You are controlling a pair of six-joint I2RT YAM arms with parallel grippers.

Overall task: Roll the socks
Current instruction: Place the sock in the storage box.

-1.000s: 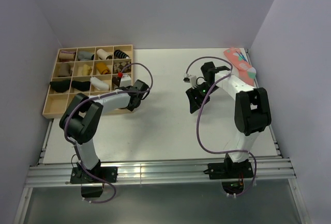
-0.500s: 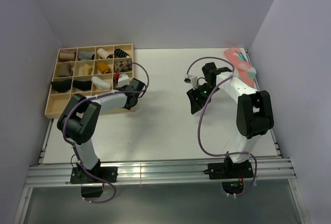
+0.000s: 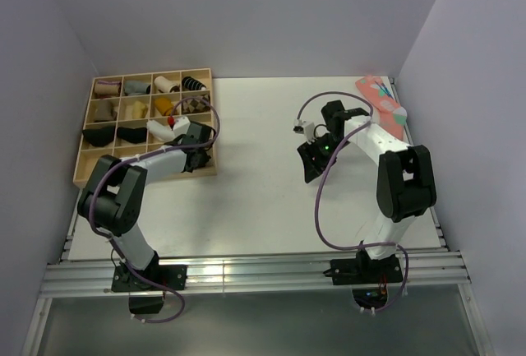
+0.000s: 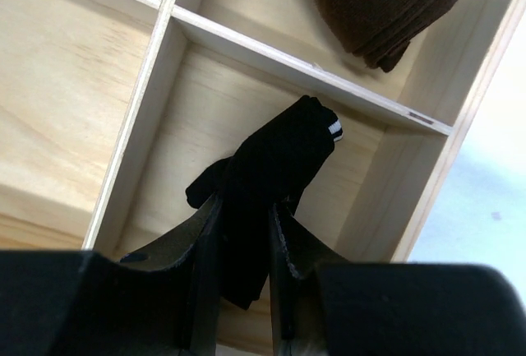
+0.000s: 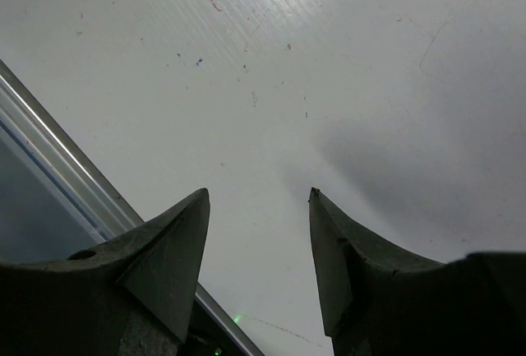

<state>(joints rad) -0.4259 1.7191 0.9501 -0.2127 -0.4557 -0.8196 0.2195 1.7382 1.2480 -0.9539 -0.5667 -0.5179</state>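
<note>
One roll of black socks point(image 4: 275, 167) is pinched in the left gripper point(image 4: 244, 212), over an edge compartment of the wooden tray point(image 4: 450, 146). Released off-centre, it could be snagged on a divider point(image 4: 304, 64) and unrolled. Well apart from the tray, the right gripper point(image 5: 259, 200) is held open.

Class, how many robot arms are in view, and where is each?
2. The left arm reaches into the wooden tray, left end effector gripping a black sock; the right arm hangs over the table, right end effector open. None seem hidden.
</note>
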